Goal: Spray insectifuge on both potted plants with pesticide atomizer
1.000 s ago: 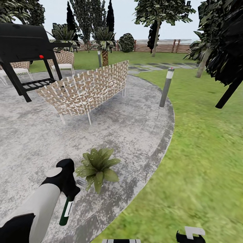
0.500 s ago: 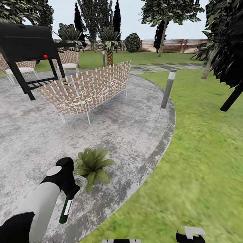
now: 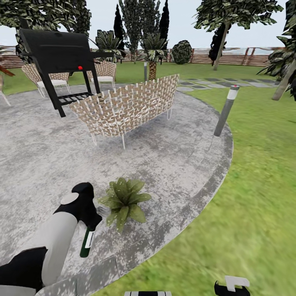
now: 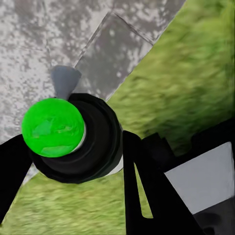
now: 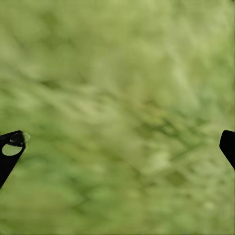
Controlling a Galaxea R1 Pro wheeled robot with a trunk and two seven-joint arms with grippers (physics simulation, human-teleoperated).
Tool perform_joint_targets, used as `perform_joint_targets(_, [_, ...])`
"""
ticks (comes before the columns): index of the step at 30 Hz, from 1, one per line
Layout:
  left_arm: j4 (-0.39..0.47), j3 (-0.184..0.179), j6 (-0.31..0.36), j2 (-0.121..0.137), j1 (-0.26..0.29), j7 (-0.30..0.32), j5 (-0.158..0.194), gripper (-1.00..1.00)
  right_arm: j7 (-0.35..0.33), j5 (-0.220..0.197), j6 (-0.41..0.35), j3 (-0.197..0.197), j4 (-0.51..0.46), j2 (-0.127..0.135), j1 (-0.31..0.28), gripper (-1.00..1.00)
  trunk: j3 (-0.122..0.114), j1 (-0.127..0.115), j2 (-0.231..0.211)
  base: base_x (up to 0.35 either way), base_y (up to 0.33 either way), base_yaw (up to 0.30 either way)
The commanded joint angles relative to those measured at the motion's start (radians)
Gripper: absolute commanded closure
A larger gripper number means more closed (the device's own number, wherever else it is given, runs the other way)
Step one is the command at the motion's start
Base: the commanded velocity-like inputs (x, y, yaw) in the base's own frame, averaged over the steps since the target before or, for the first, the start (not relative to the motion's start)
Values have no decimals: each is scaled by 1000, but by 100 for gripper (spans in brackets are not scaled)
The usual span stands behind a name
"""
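Observation:
The pesticide atomizer (image 3: 87,242) is a dark green bottle with a white label. It hangs downward from my left gripper (image 3: 89,224), which is shut on its upper end. In the left wrist view I look along the pesticide atomizer (image 4: 53,126) end-on, with my left gripper (image 4: 73,164) clamped on it by its black fingers (image 4: 147,196). One of the potted plants (image 3: 123,199), a low green rosette, sits on the grey patio just right of the bottle. My right gripper (image 3: 232,285) is low at the frame's edge; seen from its wrist, the right gripper (image 5: 117,147) is open over grass.
A woven sofa (image 3: 127,107) stands on the round patio (image 3: 172,164), with a black grill (image 3: 57,53) and woven chairs (image 3: 105,70) behind it. A bollard light (image 3: 225,111) marks the patio edge. Lawn (image 3: 259,185) lies to the right, and a slat fence (image 3: 230,57) runs far back.
The whole head view has swung, so sofa, grill and bollard sit further right in the picture. My left gripper still holds the bottle beside the plant.

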State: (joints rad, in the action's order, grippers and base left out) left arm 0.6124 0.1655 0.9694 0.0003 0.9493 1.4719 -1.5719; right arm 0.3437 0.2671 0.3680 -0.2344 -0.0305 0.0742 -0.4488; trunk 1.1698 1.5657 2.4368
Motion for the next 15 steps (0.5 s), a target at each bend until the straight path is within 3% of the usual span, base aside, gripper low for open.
perform_joint_targets(1, [-3, 4, 9, -9, 13, 10, -12, 100, 3, 11, 3, -8, 1, 0, -1, -100, 1, 0, 0, 0, 0, 131])
perform_joint_targets(5, [-13, 1, 9, -45, 43, 10, -19, 100, 3, 11, 3, -8, 1, 2, -1, -100, 1, 0, 0, 0, 0, 27])
perform_joint_targets(11, [-14, 0, 13, -45, 40, 10, -19, 100, 2, 11, 3, -8, 1, 1, -1, -100, 1, 0, 0, 3, -11, 1])
perform_joint_targets(15, [-11, 0, 15, -45, 36, 10, -19, 100, 3, 9, 3, -8, 0, -2, -1, -100, 1, 0, 0, 141, -238, 0])
